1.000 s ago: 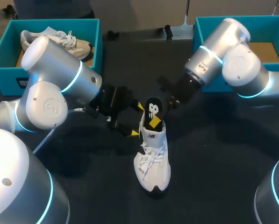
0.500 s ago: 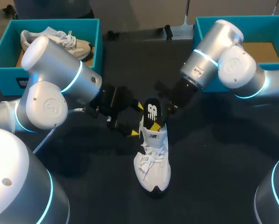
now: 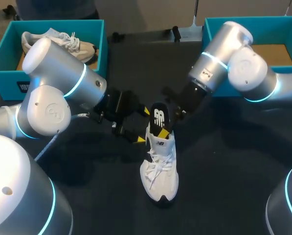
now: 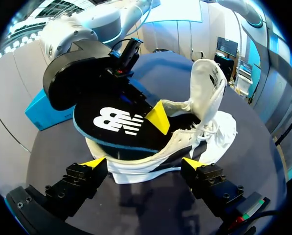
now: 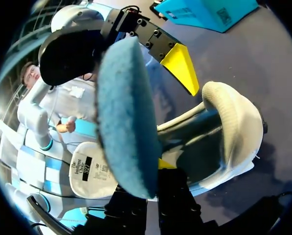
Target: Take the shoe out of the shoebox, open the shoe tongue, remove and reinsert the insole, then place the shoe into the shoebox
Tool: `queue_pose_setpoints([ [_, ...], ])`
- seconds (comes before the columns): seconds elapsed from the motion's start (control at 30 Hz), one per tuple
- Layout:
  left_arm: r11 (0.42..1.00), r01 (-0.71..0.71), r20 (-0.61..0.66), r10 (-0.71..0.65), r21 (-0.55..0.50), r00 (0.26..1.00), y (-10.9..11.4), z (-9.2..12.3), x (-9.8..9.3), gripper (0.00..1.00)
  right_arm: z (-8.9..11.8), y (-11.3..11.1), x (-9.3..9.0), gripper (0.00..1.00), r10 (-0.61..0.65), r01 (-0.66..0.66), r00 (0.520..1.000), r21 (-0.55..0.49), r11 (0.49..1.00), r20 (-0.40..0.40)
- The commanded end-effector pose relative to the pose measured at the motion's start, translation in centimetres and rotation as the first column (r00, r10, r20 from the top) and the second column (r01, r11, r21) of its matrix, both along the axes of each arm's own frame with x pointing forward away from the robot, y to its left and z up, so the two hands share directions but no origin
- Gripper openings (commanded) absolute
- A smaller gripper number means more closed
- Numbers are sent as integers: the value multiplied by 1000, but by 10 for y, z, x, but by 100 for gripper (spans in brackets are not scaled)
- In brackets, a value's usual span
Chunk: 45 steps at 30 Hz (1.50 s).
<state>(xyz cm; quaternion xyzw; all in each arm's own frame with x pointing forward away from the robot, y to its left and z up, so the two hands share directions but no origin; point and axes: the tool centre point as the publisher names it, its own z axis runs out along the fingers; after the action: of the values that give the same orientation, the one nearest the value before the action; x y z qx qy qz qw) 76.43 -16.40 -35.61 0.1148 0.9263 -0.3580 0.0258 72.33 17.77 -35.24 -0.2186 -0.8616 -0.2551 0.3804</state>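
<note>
Shoe [image 3: 160,166] stands at centre of table [image 3: 234,186], toe near. Right tool [image 3: 164,128] pinches the insole [image 3: 159,117], part-way out at the heel. The insole is probably light, floppy foam, so hold it near its heel end. Left tool [image 3: 142,126] is spread, beside the shoe.

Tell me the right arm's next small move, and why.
Probably push the insole a little lower, into the white shoe. The right gripper is shut on it, it stands nearly upright, and its lower end is inside the shoe's opening; the left gripper sits at the heel.
</note>
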Motion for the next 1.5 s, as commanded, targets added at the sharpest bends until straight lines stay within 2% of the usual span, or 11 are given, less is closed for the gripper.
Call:
queue_pose_setpoints([
  [0.03,1000,-1,2,1,2,1000,0,0,-1,100,-1,4,7,0,21,-21,1000,1,1000,-13],
  [0.37,1000,-1,2,1,2,1000,0,0,-1,100,3,4,10,0,52,-52,998,0,999,-48],
  [0.93,1000,-1,2,1,2,1000,0,0,-1,100,-14,4,-17,0,64,-68,990,-33,997,-124],
  [0.97,1000,-1,2,1,2,1000,0,0,-1,100,-14,4,-17,1,65,-70,990,-36,997,-125],
  [1.03,1000,-1,2,1,2,1000,0,0,-1,100,-14,3,-16,22,58,-63,992,-39,997,-116],
  [1.5,1000,-1,2,1,2,1000,0,0,-1,100,7,1,2,29,56,-58,998,-60,996,-30],
])
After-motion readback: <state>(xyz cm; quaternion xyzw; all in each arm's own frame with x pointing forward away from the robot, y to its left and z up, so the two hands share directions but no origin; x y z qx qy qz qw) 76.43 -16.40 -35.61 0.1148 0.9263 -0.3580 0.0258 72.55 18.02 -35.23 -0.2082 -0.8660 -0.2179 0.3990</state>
